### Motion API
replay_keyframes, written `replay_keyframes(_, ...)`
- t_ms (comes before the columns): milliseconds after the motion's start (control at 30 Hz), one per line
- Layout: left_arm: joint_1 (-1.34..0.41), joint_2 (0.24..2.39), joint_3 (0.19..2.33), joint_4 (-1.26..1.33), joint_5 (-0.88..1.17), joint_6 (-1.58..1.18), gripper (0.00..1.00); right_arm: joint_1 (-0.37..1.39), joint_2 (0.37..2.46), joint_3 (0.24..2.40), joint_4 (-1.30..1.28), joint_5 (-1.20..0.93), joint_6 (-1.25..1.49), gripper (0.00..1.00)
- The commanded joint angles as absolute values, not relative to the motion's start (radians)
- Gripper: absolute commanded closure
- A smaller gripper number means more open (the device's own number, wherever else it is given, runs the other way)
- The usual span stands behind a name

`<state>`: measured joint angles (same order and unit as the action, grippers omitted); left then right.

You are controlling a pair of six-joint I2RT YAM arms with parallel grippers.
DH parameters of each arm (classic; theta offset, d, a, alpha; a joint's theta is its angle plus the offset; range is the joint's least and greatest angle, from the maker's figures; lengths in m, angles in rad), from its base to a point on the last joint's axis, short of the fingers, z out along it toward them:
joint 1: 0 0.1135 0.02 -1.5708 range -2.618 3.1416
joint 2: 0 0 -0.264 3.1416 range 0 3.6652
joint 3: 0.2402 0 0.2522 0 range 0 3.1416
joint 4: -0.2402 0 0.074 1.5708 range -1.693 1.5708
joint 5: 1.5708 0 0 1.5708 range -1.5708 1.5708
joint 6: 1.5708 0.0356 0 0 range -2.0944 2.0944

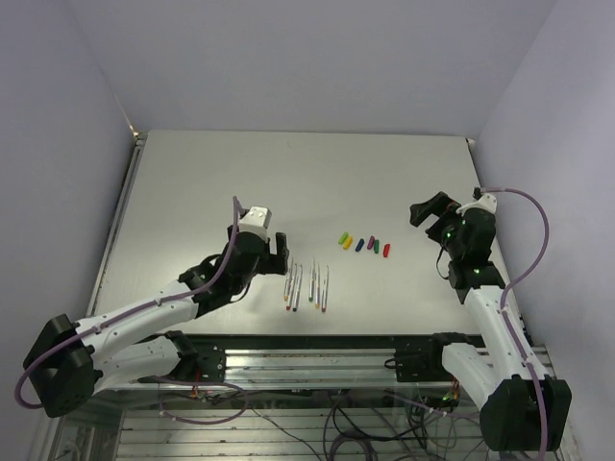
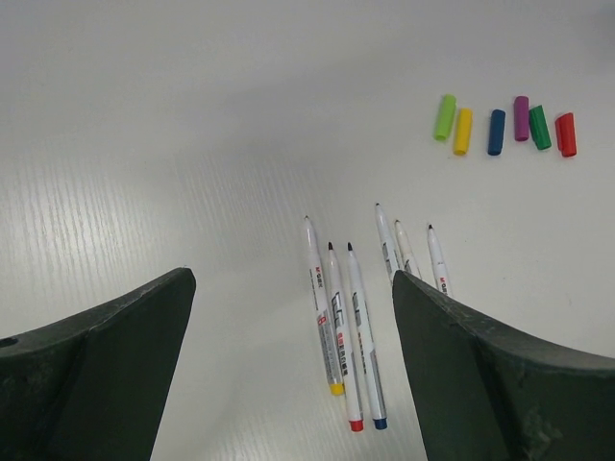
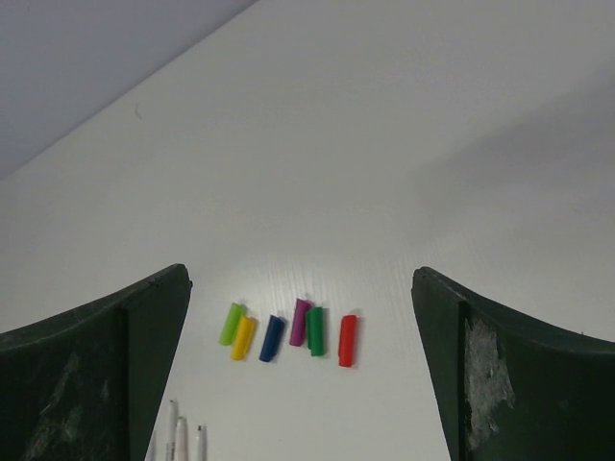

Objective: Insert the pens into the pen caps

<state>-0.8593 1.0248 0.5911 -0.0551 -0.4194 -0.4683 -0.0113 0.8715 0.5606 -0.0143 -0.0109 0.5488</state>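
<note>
Near the middle of the tabletop (image 1: 288, 182) the pens (image 2: 361, 319) lie side by side, tips toward 12 o'clock. The caps (image 2: 496, 132) sit lined up at about 2 o'clock, probably for easy pairing. Left tool (image 2: 290, 283) hovers wide over the pens, right tool (image 3: 298, 279) wide to the right of the caps, both empty.
</note>
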Motion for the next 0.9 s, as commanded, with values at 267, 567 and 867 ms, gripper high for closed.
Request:
replay_keyframes(267,-0.862,0.992,0.564,-0.104,-0.438,-0.530,0.05,-0.011,0.872,0.563,0.050,-0.147,0.568,0.00)
replay_keyframes(567,-0.861,1.020,0.550,-0.085,-0.476,-0.543,0.05,-0.011,0.848,0.582,-0.010,-0.065,0.531,0.15)
replay_keyframes(867,-0.861,1.037,0.530,-0.110,-0.469,-0.532,0.03,-0.010,0.877,0.606,-0.058,-0.027,0.528,0.20)
